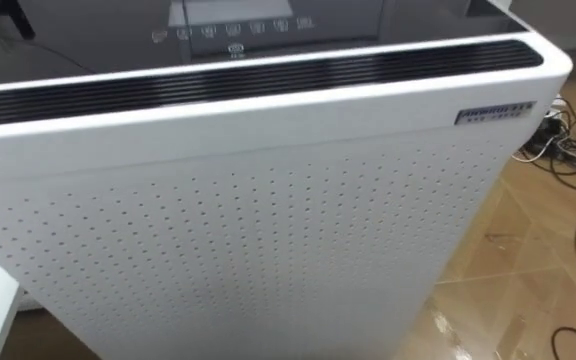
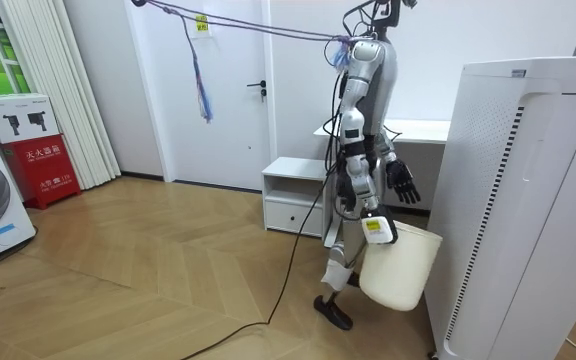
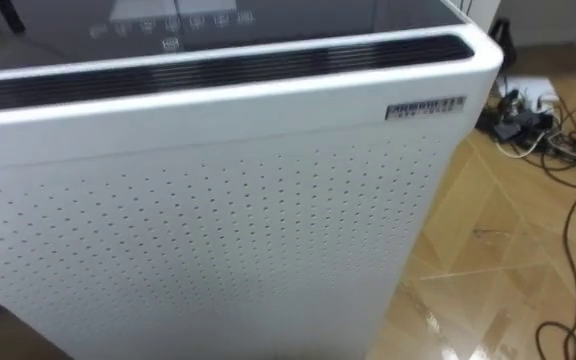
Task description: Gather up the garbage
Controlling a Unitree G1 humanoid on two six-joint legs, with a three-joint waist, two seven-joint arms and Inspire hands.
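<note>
Room view had the white bin (image 2: 400, 265) hanging low in front of the robot's legs, tilted a bit, with the right hand (image 2: 375, 228) on its top rim and the fingers clamped on that rim. Couldn't tell what was inside the bin, its mouth faced away. The left hand (image 2: 403, 185) was up at waist height just above the bin, fingers spread loose and holding nothing. The robot stood on the wood floor (image 2: 168, 270) right up against a big white air purifier (image 1: 268, 230), facing it. From the head camera the purifier's dotted front and dark control panel (image 1: 233, 30) were close below, with a tangle of cables (image 1: 568, 150) on the floor off to the right. A small white cabinet (image 2: 293, 190) and a white worktop (image 2: 418, 130) sat behind the robot.
</note>
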